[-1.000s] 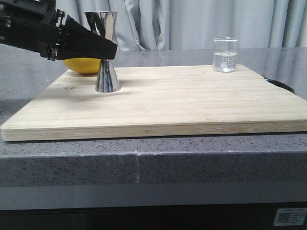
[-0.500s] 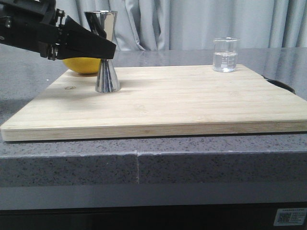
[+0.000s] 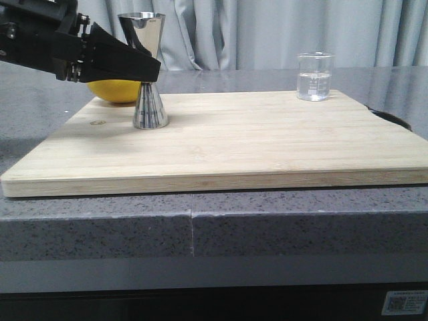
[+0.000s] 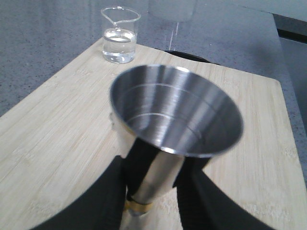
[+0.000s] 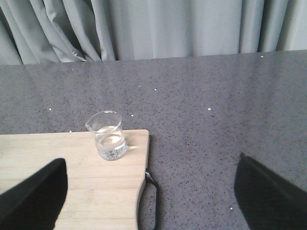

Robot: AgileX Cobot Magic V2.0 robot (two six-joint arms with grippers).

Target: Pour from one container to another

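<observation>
The steel jigger (image 3: 149,105) stands upright on the wooden board (image 3: 254,140) at its back left. My left gripper (image 3: 151,67) comes in from the left and is shut on the jigger (image 4: 177,120) just above its gold waist, one black finger on each side. The clear glass beaker (image 3: 314,77) stands at the board's back right with clear liquid in it, and it also shows as the beaker (image 4: 120,40) and the beaker (image 5: 109,139). My right gripper (image 5: 149,163) is open, holds nothing, and hovers well short of the beaker near the board's right edge.
A yellow lemon (image 3: 115,91) lies behind the jigger, partly hidden by my left arm. A black object (image 3: 394,119) pokes out from under the board's right edge. Grey speckled counter (image 5: 216,105) surrounds the board, with grey curtains behind.
My left gripper has closed at the jigger's waist. The jigger, beaker and lemon stay where they were.
</observation>
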